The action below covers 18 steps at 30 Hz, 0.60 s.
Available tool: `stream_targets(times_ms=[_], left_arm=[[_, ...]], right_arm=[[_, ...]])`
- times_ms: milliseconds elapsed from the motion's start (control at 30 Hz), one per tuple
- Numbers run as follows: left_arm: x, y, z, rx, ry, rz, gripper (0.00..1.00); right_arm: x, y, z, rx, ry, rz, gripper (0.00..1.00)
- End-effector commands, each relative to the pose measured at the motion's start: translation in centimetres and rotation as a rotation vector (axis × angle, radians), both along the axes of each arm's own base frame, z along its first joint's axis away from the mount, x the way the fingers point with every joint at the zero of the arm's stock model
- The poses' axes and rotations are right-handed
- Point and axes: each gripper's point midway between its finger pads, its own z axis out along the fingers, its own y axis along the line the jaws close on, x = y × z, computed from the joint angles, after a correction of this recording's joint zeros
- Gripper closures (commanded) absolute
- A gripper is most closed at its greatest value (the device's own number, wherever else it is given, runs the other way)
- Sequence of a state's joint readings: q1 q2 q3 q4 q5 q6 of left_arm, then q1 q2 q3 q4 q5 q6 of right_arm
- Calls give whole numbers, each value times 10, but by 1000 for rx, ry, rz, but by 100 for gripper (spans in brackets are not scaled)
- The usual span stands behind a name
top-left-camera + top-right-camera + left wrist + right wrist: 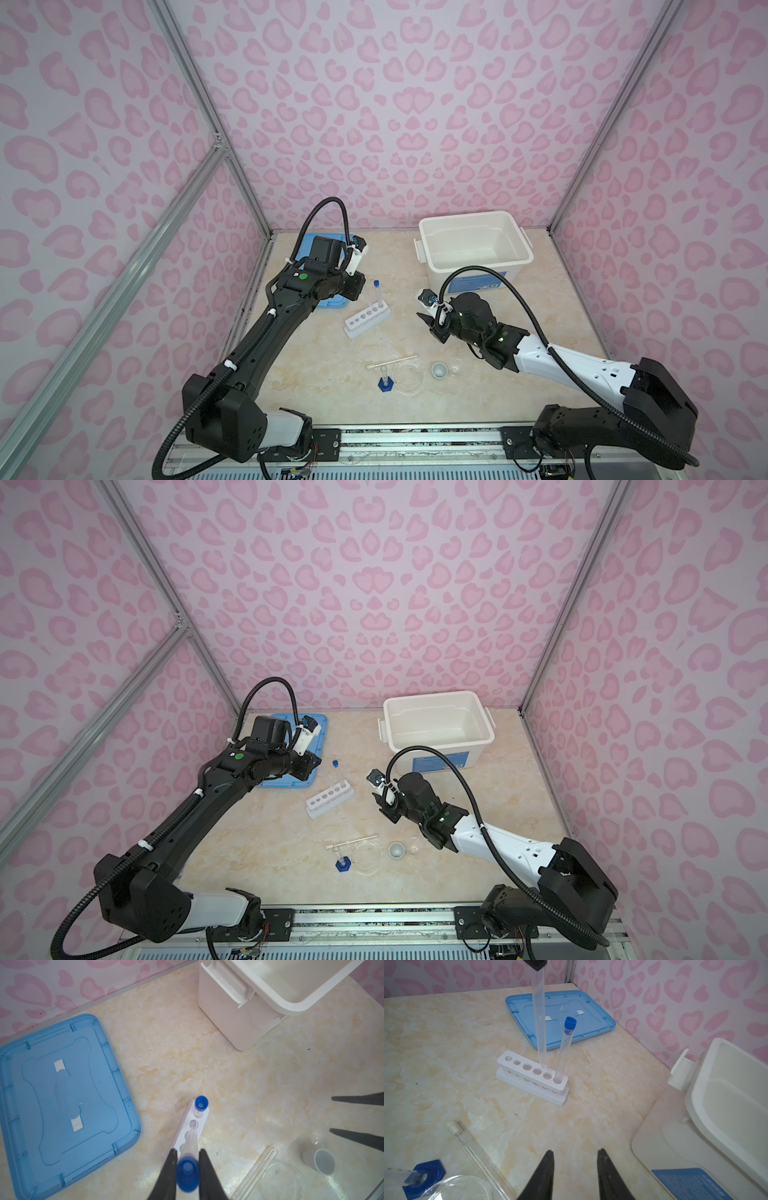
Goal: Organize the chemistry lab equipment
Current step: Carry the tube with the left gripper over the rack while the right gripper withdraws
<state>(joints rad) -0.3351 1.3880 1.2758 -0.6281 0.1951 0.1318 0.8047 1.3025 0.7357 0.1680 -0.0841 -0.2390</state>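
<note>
My left gripper (188, 1152) is shut on a blue-capped test tube (539, 1018) just below its cap. It holds the tube upright over the white six-hole rack (368, 322), with the tube's tip at the rack's top by the middle holes. Another blue-capped test tube (376, 291) stands in the rack's end hole. A white-capped test tube (392, 361) lies flat near the front. Beside it are the blue-based cylinder (385, 380), the clear petri dish (407, 376) and the small white cup (439, 370). My right gripper (575, 1151) hovers open and empty right of the rack.
The big white bin (476, 215) stands open at the back right, close behind my right arm. Its blue lid (62, 1095) lies flat at the back left, partly under my left arm. Pink patterned walls enclose the marble table on three sides.
</note>
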Motion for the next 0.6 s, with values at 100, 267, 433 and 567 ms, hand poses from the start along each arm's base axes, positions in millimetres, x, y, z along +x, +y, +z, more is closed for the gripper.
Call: stream_targets(times_ms=[100, 267, 433, 567], left_arm=[[13, -7, 4, -1, -25, -12, 85], [14, -13, -5, 25, -8, -24, 85], [15, -15, -10, 38, 0, -26, 85], [14, -15, -13, 55, 5, -26, 85]], right_arm=[[3, -2, 1, 28, -1, -5, 65], [5, -5, 0, 35, 0, -13, 65], [6, -8, -3, 38, 6, -19, 65], [6, -10, -4, 42, 9, -21, 65]])
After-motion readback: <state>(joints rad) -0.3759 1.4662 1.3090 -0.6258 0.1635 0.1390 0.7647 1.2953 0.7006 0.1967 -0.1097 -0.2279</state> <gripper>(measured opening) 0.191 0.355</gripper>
